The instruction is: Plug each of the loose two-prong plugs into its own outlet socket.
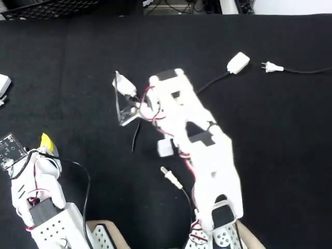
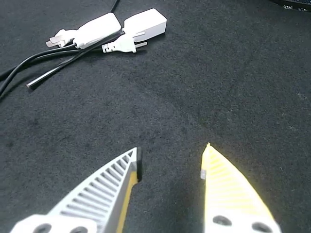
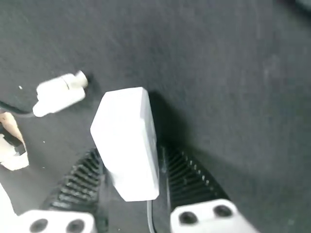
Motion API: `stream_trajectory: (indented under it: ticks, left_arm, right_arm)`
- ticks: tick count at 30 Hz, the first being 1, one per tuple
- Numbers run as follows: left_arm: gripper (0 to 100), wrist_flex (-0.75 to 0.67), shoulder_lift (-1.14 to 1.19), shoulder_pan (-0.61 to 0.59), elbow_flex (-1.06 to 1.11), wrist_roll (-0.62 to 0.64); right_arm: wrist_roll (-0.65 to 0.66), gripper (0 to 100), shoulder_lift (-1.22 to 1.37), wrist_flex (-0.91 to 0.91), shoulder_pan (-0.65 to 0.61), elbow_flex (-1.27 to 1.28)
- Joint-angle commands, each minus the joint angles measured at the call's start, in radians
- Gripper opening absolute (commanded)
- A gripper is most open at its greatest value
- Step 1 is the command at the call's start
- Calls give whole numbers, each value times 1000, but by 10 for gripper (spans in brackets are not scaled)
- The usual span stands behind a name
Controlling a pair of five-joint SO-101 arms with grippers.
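My right gripper [image 3: 131, 153] is shut on a white outlet socket [image 3: 127, 141], with the block upright between its dark fingers. A white two-prong plug [image 3: 60, 91] lies on the black cloth just beyond it. From above, that gripper [image 1: 124, 97] holds the socket [image 1: 124, 83] near the table's middle. My left gripper [image 2: 170, 155] is open over bare cloth, low at the left [image 1: 26, 144]. Ahead of it lie a white socket [image 2: 146, 22], a small plug [image 2: 124, 46] and another white plug body [image 2: 92, 29] on black cables. More loose plugs lie near the right arm's base [image 1: 171, 177] and at the far right [image 1: 272, 67].
A further white socket [image 1: 238, 62] on a black cable lies at the back right, close to the far-right plug. A small white object [image 1: 2, 85] sits at the table's left edge. Black cables [image 2: 43, 60] trail across the cloth by the left group.
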Motion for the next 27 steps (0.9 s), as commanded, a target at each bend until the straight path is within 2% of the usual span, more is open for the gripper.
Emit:
stream_trajectory:
  ticks: [1, 8, 17, 22, 27]
  left_arm:
    - [223, 5, -5, -7, 13, 0]
    - [223, 5, -5, -7, 13, 0]
    - [223, 5, -5, -7, 13, 0]
    - [223, 5, -5, -7, 13, 0]
    - [223, 5, -5, -7, 13, 0]
  right_arm:
    - [0, 12, -7, 5, -92, 2]
    - [-71, 16, -5, -89, -152, 8]
    - [-92, 266, -5, -94, -152, 10]
    - [-92, 312, -7, -92, -150, 1]
    - [-94, 318, -8, -64, -144, -62]
